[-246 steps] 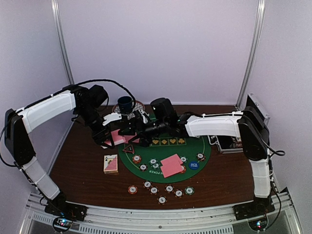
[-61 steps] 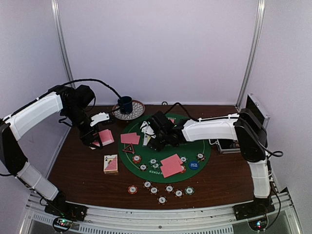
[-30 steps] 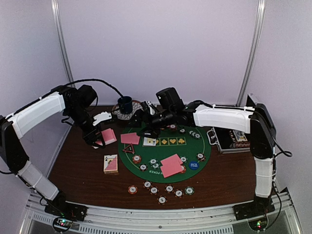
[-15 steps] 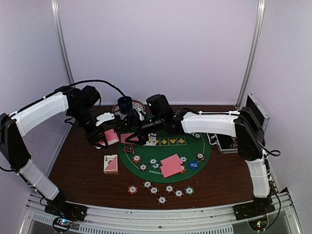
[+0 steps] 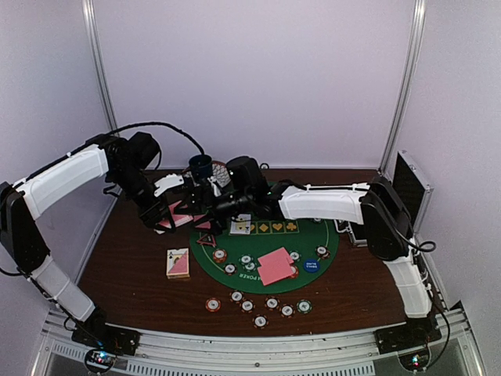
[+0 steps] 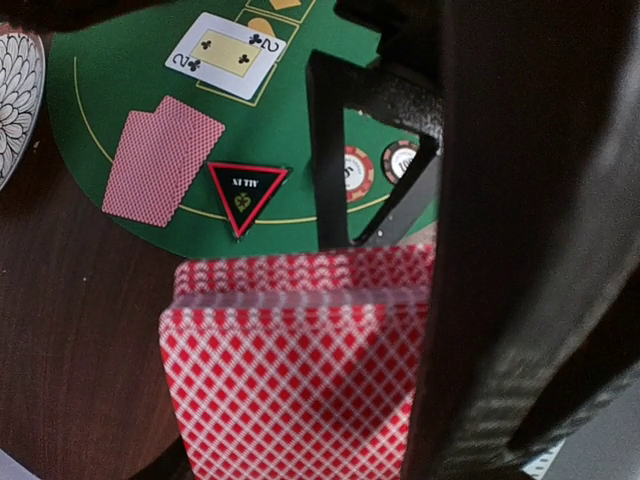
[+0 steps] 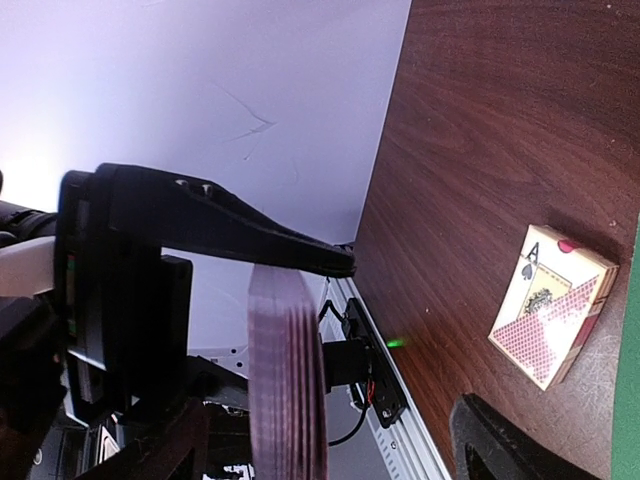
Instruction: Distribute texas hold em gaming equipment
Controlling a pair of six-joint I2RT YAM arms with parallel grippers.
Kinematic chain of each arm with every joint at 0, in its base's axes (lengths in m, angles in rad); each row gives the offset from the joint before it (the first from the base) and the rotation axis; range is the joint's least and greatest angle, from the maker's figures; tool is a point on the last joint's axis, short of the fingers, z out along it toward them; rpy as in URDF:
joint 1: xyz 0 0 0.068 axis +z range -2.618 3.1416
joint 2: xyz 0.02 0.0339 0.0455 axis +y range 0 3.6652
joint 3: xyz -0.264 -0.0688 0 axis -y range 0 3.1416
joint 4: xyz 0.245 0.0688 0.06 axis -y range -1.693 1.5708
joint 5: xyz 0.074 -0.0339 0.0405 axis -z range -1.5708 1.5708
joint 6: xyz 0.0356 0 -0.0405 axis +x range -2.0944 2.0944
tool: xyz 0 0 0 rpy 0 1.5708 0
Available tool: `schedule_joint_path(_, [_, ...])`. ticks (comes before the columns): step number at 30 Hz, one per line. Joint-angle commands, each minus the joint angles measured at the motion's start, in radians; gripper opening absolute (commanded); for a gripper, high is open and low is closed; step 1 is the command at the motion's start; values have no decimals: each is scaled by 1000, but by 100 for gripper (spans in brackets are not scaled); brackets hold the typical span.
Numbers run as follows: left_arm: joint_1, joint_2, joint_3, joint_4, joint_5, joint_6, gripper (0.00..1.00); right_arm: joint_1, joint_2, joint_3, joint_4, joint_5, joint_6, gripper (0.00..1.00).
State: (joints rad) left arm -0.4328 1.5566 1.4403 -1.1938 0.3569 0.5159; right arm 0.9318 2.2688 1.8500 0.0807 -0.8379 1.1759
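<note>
A deck of pink-backed playing cards (image 6: pixel 290 370) is pinched in my left gripper (image 5: pixel 167 213), above the table's left side. My right gripper (image 7: pixel 330 430) is open, and the deck (image 7: pixel 288 385), seen edge-on, stands between its fingers without touching the right finger (image 7: pixel 505 440). In the top view the right gripper (image 5: pixel 196 205) meets the deck (image 5: pixel 178 216). On the green mat (image 5: pixel 325 244) lie two face-down cards (image 6: pixel 160 160), a face-up two of clubs (image 6: pixel 228 55), the triangle marker (image 6: pixel 246 190), more pink cards (image 5: pixel 275 265), a blue disc (image 5: pixel 311 265) and striped chips (image 5: pixel 246 263).
A card box (image 5: pixel 178 263) lies on the wood left of the mat. Several chips (image 5: pixel 260 305) sit along the front. A blue cup (image 5: pixel 200 165) on a patterned saucer stands at the back. The black case (image 5: pixel 411 182) is at the right edge.
My right arm has swung left from above the mat's back edge to the deck, its jaws narrowing slightly. My left gripper has shifted a little right with the deck.
</note>
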Motion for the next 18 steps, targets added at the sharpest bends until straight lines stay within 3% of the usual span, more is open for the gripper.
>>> schedule_joint_path(1, [-12,-2,34,4,47,15,0,7,36,57,62,17,47,86])
schedule_joint_path(12, [-12,-13,31,-11,62,22,0,0,107,95,94,38,93,81])
schedule_joint_path(18, [-12,-25,32,-12,55,29,0,-25,82,12,113,43,91,76])
